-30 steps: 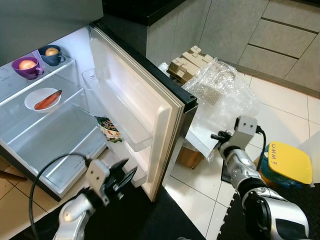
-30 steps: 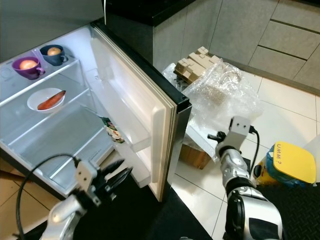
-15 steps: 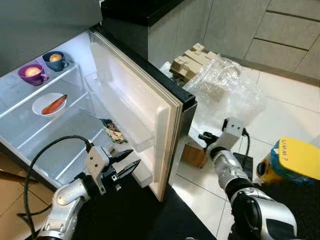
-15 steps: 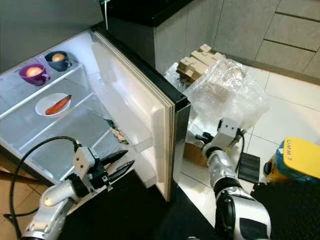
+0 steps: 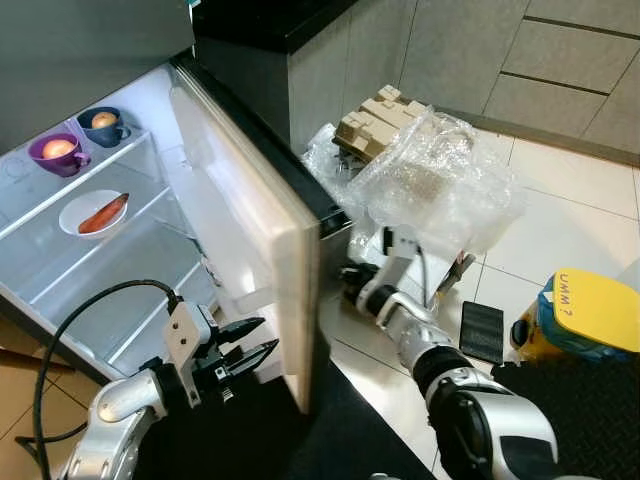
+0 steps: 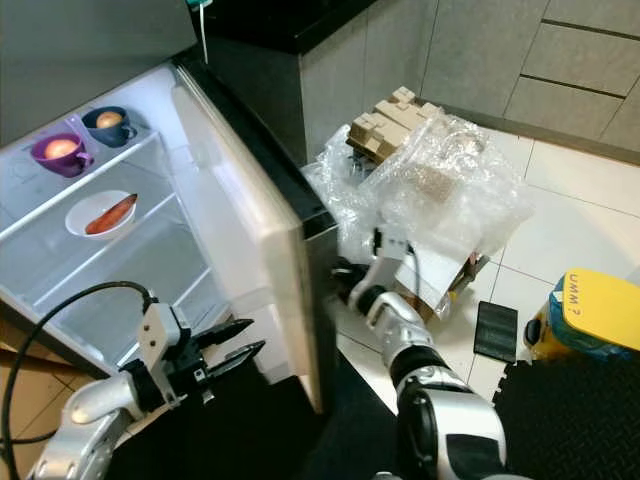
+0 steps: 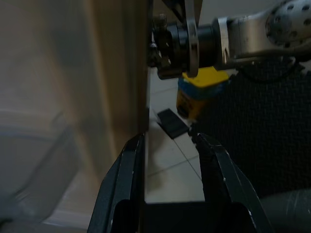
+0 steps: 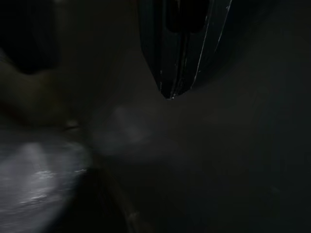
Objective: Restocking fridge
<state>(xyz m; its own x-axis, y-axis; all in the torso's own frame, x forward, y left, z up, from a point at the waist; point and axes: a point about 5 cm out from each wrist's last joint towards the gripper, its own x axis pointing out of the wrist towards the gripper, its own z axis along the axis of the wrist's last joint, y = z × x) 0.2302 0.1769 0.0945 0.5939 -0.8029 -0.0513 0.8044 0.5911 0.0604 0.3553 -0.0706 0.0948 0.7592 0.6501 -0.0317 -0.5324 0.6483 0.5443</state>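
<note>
Two grippers are flanking the fridge door [image 5: 265, 235]: the right gripper [image 6: 345, 283], jaws indiscernible, is pressing its dark outer face, while the left gripper [image 5: 255, 340] is hovering empty, fingers parted, inside.

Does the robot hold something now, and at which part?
Nothing is held. The left gripper is open and empty; the right gripper presses the fridge door's outer face.

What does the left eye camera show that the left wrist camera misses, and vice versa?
Left eye: the lit fridge shelves with a purple cup, a blue cup, a plate holding a carrot, plus bubble wrap. Left wrist: a close look between the left hand's open fingers at the door's edge. Both: the fridge door, the right arm at its outer side, the yellow-lidded container.
</note>
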